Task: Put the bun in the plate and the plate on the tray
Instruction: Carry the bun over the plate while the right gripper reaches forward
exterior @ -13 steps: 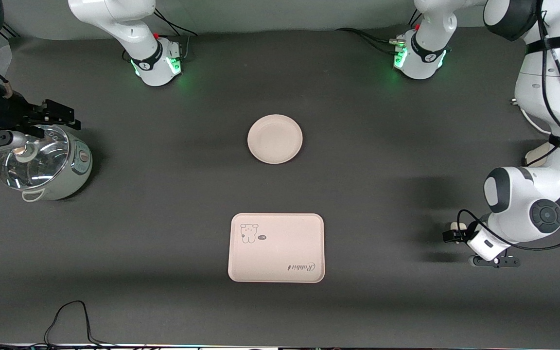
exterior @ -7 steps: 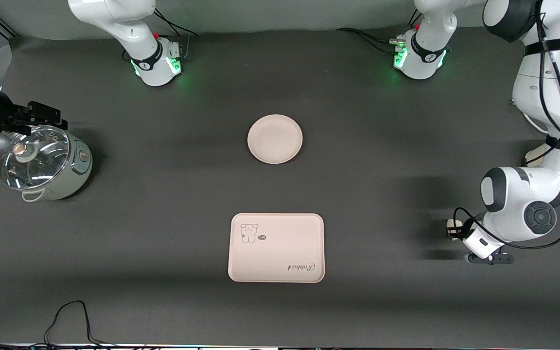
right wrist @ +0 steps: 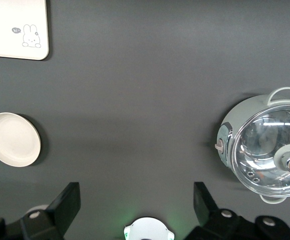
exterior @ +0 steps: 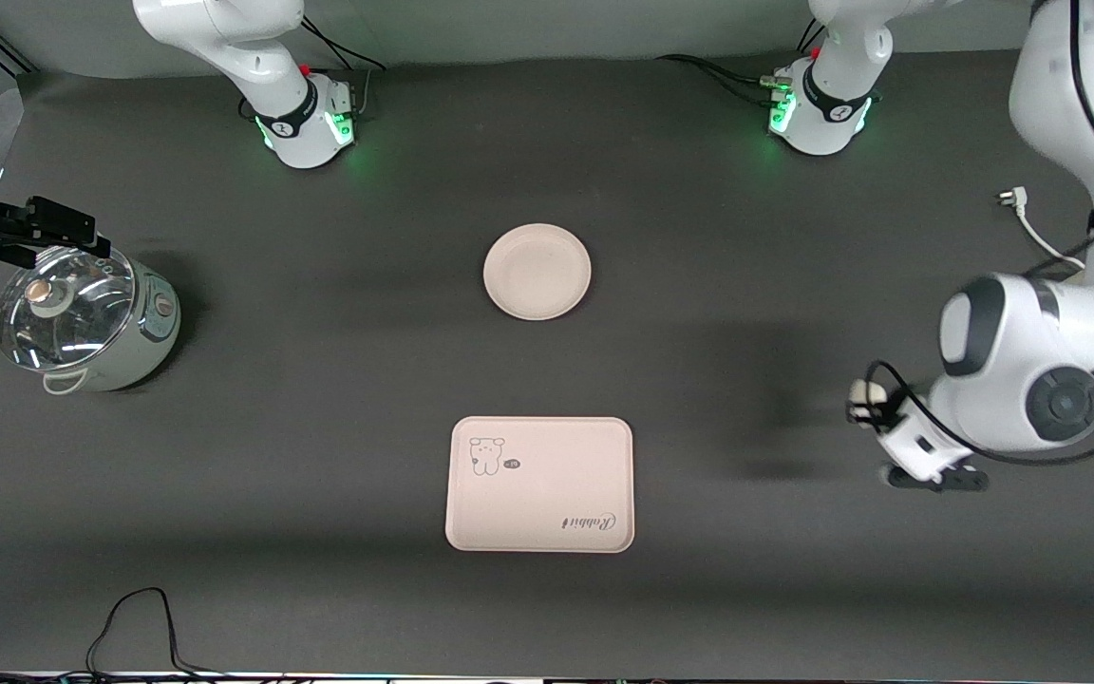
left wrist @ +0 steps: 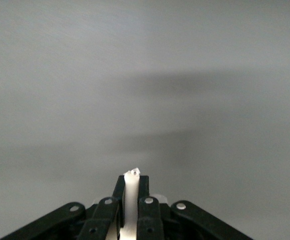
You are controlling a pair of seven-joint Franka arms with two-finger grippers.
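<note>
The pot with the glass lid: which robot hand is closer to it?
Right. The right gripper, open, hangs high above the table, off to the pot's side; the left gripper, shut on the bun, is at the table's other end.

Even, fairly dim overhead light on my front view; the dark table cloth (exterior: 699,589) soaks it up, and the plate (exterior: 537,272) and tray (exterior: 540,484) read bright but not blown out. Green glow spills from both arm bases. Soft, broad arm shadows band the cloth. Glare on the pot's glass lid (exterior: 63,306), also in my right wrist view (right wrist: 272,150). Left wrist view is washed grey, background out of focus, a faint shadow streak across it.
</note>
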